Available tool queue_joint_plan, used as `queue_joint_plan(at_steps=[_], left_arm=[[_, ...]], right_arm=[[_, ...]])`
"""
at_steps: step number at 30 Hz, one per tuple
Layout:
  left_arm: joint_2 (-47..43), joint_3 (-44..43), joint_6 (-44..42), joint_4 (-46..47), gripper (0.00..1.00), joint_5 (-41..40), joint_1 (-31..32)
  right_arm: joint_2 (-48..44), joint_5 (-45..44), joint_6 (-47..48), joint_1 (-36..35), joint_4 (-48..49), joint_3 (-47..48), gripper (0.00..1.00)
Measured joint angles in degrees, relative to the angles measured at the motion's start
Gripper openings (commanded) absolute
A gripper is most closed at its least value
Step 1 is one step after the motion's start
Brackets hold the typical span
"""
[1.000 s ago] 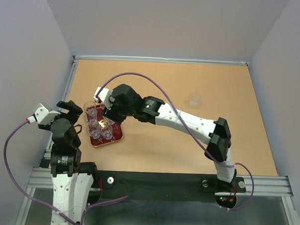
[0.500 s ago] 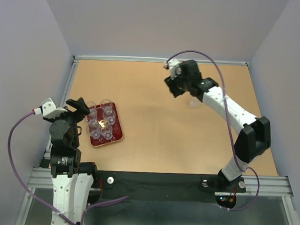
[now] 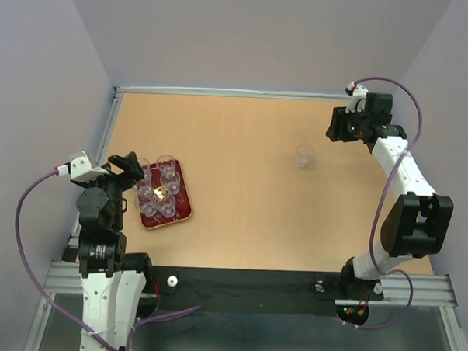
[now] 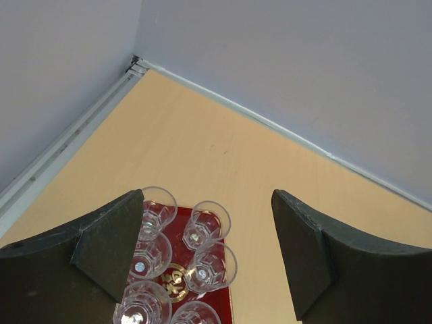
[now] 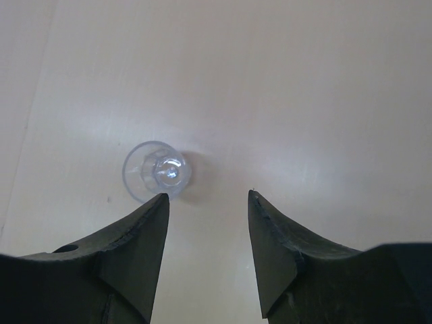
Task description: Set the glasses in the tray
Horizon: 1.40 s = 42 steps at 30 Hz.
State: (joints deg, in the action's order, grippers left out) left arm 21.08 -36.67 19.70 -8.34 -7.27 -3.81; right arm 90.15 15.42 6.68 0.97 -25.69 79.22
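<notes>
Small clear round tumbler alone on the tan wooden table, right of centre, upright (long axis vertical, mouth up), other clear glasses upright in the dark red glossy tray at near left, right gripper at far right, fingers spread, empty, left gripper spread above the tray, empty.

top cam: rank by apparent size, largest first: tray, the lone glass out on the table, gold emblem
1. tray, clearly the largest
2. lone glass, far smaller than the tray
3. gold emblem, smallest; glasses crowd around it, so its full outline is hard to make out
</notes>
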Motion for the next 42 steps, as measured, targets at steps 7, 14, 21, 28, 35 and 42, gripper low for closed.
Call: queue_joint_plan(at_steps=[7,14,21,28,35,42], left_arm=[[0.0,0.0,-0.2,0.0,0.88,0.8,0.0],[0.0,0.0,-0.3,0.0,0.88,0.8,0.0],[0.0,0.0,-0.3,0.0,0.88,0.8,0.0],[0.0,0.0,-0.4,0.1,0.88,0.8,0.0],[0.0,0.0,-0.4,0.1,0.88,0.8,0.0],[0.0,0.0,-0.4,0.1,0.88,0.8,0.0]], right_arm=[[3.5,8.1,-2.1,0.2,-0.1,-2.1,0.55],[8.4,12.5,-3.6,0.1,0.0,-2.0,0.53],[14.3,12.7,-4.0,0.1,-0.4,-1.8,0.47],[17.8,12.0,-4.0,0.1,-0.9,-0.4,0.34],[18.9,10.1,-3.5,-0.3,-1.0,1.9,0.10],[19.5,5.6,0.0,-3.3,-1.4,3.3,0.01]])
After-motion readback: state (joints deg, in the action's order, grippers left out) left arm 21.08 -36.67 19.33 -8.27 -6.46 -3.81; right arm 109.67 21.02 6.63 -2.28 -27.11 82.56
